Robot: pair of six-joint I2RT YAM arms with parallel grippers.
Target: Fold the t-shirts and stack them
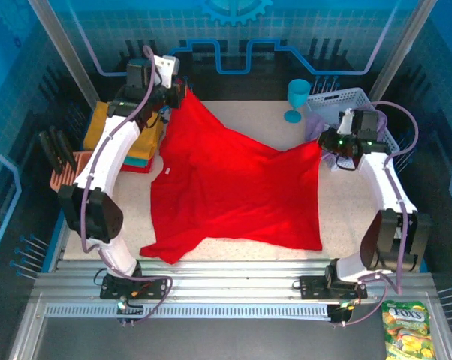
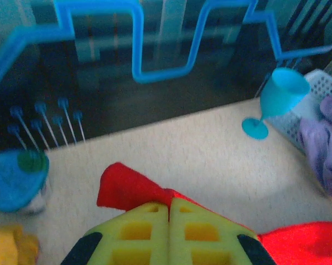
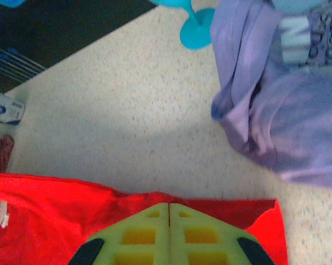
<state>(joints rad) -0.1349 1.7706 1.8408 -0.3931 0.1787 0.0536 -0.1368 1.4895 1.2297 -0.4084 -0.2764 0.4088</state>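
Closed tight in the wrist views, the left gripper (image 2: 169, 212) and the right gripper (image 3: 170, 212) are each seen pinching an edge of the red t-shirt (image 1: 226, 187), the moulded yellow-green jaws met along a thin seam. The shirt is spread over the middle of the table (image 1: 342, 210). Its far-left part is lifted near the far edge, its right corner is held toward the right edge, and its near hem lies flat by the near edge.

The step is judged to be spreading the shirt before folding. It would be done well if the two grips were drawn apart evenly, so that the thin, limp cloth is tensioned without being dragged, and then lowered together to smooth the creases. Diagonal wrinkles are seen across the matte fabric.

A lavender t-shirt (image 3: 276, 110) is draped softly from the white lattice basket (image 1: 354, 97) at the far-right corner, beside a blue plastic goblet (image 1: 297, 97). Folded t-shirts (image 1: 117, 127) are stacked at the left edge.
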